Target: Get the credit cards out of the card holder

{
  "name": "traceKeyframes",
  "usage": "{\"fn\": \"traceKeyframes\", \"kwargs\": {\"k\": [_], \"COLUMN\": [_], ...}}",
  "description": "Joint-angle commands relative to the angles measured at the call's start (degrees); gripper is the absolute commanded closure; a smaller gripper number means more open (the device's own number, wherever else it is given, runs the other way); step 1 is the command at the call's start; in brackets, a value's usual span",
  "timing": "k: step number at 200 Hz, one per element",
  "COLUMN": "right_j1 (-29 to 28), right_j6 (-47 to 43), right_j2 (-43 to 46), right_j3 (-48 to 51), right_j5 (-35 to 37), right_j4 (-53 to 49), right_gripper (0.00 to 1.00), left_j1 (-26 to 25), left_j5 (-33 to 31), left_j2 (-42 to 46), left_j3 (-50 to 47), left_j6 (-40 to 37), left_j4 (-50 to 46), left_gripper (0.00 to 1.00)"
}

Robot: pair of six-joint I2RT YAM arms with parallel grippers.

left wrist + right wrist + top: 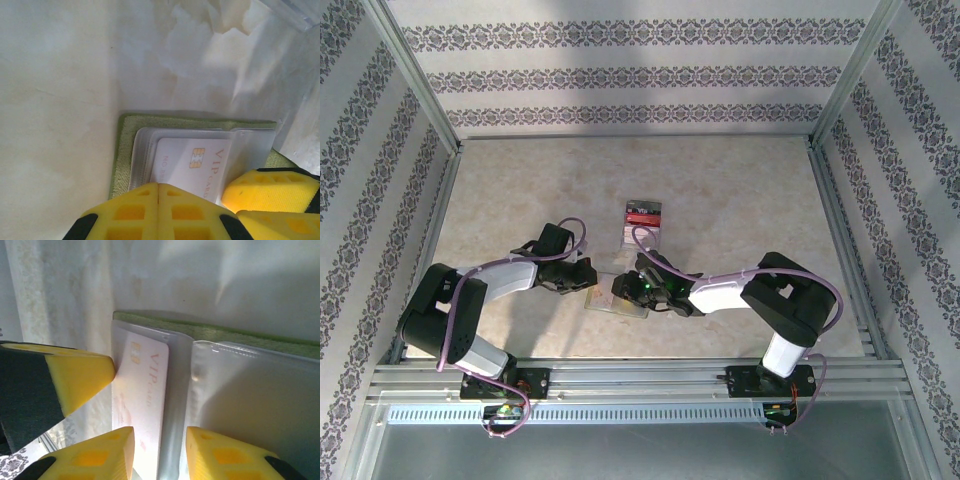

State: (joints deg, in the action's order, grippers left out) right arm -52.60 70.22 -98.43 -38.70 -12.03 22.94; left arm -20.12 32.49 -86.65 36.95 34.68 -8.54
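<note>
An olive fabric holder [124,150] lay open at lower frame, a white card [190,160] in its clear glossy pocket [143,150]. The left jaws were pressed together; the right jaws stood narrowly parted.

Clear packet [643,222] with red-white contents on beige marbled table [740,200]; patterned walls [620,80] around

The beige, marbled worktop [720,190] is unevenly lit. Walls [620,75] papered white with dark floral bands enclose three of its edges, and aluminium posts [415,75] rise from its far corners.
</note>
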Motion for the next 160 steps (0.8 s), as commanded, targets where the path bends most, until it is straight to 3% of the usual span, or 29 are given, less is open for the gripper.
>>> {"fn": "traceKeyframes", "kwargs": {"k": [1, 49, 160], "right_j1": [0.37, 0.35, 0.04], "right_j6": [-1.29, -3.41, -1.57], "right_j2": [0.66, 2.72, -1.84], "right_j3": [-1.24, -2.63, -4.19], "right_j5": [0.96, -0.63, -1.69], "right_j4": [-5.86, -4.39, -3.94], "right_gripper": [0.67, 0.66, 0.64], "left_j1": [0.64, 0.65, 0.65], "left_j5": [-1.24, -0.85, -0.89], "left_j2": [-0.36, -0.98, -1.06], "left_j3": [-1.05, -2.1, -3.56], "left_j6": [-1.54, -1.54, -1.32], "left_j4": [-2.45, -1.52, -0.61], "left_gripper": [1.0, 1.0, 1.0]}}
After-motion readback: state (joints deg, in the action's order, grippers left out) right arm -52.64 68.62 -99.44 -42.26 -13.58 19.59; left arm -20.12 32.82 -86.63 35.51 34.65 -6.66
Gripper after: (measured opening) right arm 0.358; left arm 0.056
